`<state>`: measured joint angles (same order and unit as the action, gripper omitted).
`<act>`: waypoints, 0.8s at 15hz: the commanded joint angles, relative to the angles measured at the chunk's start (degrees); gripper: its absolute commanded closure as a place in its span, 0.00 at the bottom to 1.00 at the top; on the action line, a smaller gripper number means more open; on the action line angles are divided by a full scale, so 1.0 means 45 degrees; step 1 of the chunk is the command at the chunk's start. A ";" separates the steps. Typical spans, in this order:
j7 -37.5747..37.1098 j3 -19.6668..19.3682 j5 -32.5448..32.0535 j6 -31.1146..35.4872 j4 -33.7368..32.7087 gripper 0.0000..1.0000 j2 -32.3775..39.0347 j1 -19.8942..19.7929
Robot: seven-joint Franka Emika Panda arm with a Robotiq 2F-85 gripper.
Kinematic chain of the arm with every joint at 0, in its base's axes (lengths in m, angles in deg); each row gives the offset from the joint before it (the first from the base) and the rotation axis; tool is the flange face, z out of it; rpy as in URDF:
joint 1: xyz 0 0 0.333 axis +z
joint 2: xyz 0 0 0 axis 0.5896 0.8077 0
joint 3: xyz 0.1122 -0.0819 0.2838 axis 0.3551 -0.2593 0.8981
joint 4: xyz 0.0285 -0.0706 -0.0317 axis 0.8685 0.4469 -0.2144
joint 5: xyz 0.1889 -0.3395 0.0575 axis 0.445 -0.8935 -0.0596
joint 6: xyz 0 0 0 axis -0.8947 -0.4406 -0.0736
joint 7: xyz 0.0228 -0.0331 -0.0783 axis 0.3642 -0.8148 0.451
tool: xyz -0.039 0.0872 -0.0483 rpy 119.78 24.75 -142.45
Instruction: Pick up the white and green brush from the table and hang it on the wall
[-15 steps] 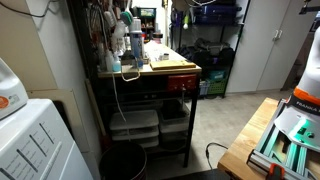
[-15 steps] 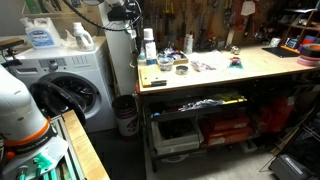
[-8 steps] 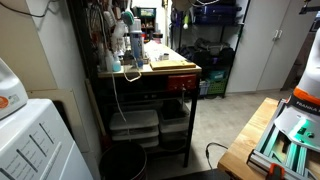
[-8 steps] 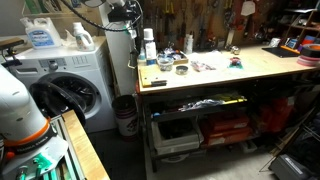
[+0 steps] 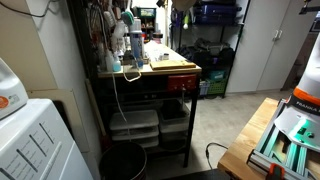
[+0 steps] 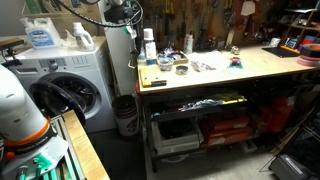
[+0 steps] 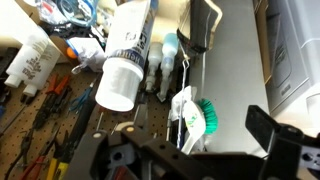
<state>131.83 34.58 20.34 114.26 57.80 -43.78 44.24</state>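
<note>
Gripper (image 7: 182, 142) fingers (image 7: 285, 140) look spread wide, not clamped on anything, though the wrist view's murky down there. The white and green brush (image 7: 195, 115) sits right between them, with its handle running straight out from the palm and its bristles facing right. It's against the pale panel (image 7: 235, 60), and I can't tell if it's hooked.

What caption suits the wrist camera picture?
Gripper hovering near a white and green brush, beside a white bottle and scattered tools.

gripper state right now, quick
Gripper: looks open, jaws spread wide either side of the white and green brush, not clamped on it.
</note>
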 commanded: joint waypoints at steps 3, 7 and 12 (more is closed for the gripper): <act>-0.0930 -0.0693 -0.2281 -0.1863 0.0032 0.00 -0.0613 0.0459; -0.1046 -0.0771 -0.2793 -0.2616 0.0037 0.00 -0.1062 0.0480; -0.2621 -0.0518 -0.3154 -0.3683 -0.0390 0.00 -0.1834 0.0457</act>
<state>127.00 32.39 8.85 102.01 57.25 -48.73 45.33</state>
